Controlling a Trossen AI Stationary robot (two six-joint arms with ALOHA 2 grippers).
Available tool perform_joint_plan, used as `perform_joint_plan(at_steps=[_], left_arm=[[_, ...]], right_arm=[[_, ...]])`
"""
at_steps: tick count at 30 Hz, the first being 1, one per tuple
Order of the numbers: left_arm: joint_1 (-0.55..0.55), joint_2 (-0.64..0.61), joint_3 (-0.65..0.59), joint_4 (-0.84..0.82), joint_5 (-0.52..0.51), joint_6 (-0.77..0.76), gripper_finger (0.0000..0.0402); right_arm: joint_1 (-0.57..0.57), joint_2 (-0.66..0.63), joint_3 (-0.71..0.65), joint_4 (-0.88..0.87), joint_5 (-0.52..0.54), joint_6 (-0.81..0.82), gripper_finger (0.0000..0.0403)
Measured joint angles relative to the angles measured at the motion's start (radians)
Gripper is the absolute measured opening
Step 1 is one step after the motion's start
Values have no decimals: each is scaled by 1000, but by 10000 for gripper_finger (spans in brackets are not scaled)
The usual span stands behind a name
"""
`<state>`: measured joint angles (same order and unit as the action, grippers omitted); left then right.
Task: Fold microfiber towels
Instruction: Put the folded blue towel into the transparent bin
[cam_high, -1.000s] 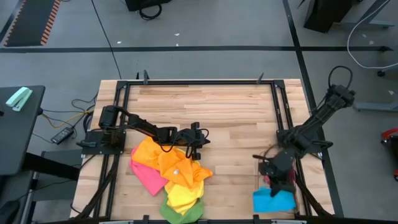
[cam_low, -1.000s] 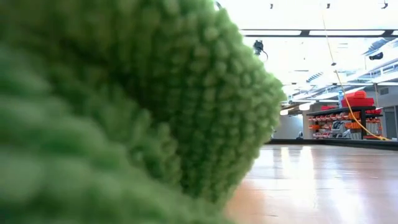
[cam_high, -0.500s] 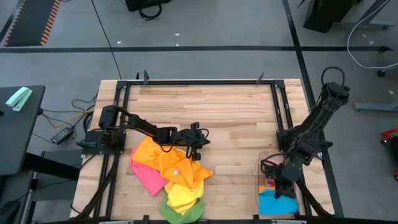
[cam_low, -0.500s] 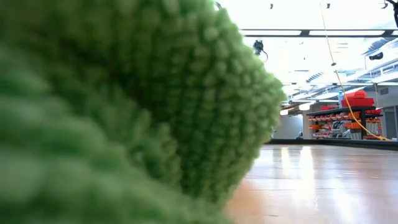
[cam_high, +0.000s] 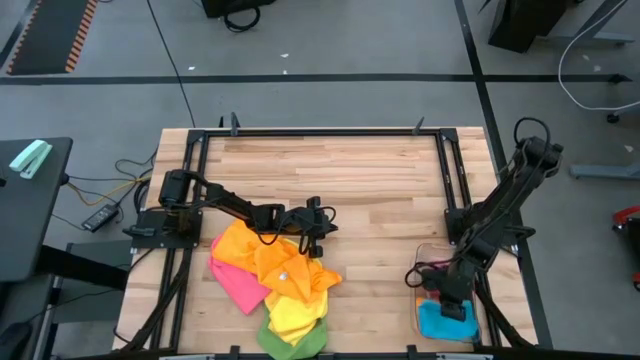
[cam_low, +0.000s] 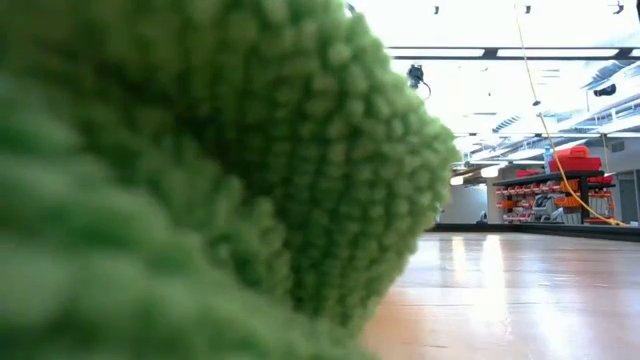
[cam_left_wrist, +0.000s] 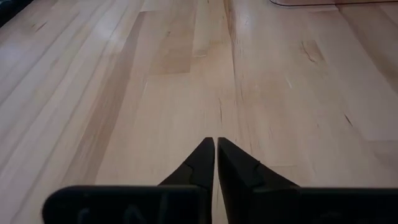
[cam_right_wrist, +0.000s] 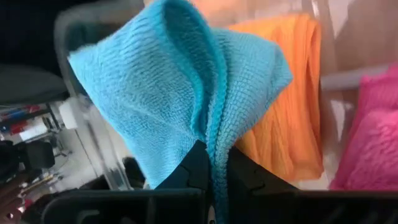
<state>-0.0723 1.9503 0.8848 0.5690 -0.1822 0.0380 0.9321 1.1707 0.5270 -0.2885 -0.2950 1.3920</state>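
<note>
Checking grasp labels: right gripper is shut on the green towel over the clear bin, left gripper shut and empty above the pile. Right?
Not quite. The right gripper is shut on the blue towel, not a green one; the right wrist view shows it. The green towel lies at the pile's near edge. The rest holds: it is over the clear bin, and the left gripper is shut and empty.

Right gripper (cam_right_wrist: 211, 165) is clamped on a fold of the blue towel (cam_right_wrist: 168, 81), pinched between its two dark fingers (cam_right_wrist: 186, 171). The cloth rises from the pinch in a peaked, creased shape. Behind it sits an orange towel (cam_right_wrist: 283, 124), folded, touching or just beside the blue one. A pink towel (cam_right_wrist: 370, 137) lies at the frame edge next to the orange. Clear plastic bin wall (cam_right_wrist: 102, 155) shows beside the blue cloth.
</note>
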Motion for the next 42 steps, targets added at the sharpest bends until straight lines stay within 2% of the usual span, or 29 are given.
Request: perform_joint_plan(at_steps=[4, 8, 13, 22, 27, 33, 42], left_arm=[[0, 0, 0, 0, 0, 0, 27], [-1, 0, 0, 0, 0, 0, 15], [-4, 0, 0, 0, 0, 0, 11], [-4, 0, 0, 0, 0, 0, 27], [-15, 0, 0, 0, 0, 0, 13], [-17, 0, 0, 0, 0, 0, 15], [-19, 0, 0, -8, 15, -26, 27]], right_arm=[[0, 38, 0, 7, -44, 38, 25], [0, 67, 0, 11, -6, 41, 39], [0, 97, 0, -1, 2, 19, 86], [-30, 127, 1, -11, -9, 43, 178], [-86, 78, 1, -11, -119, 100, 214], [-118, -16, 28, -48, -144, 157, 223], [-124, -107, 128, -360, -131, 153, 222]])
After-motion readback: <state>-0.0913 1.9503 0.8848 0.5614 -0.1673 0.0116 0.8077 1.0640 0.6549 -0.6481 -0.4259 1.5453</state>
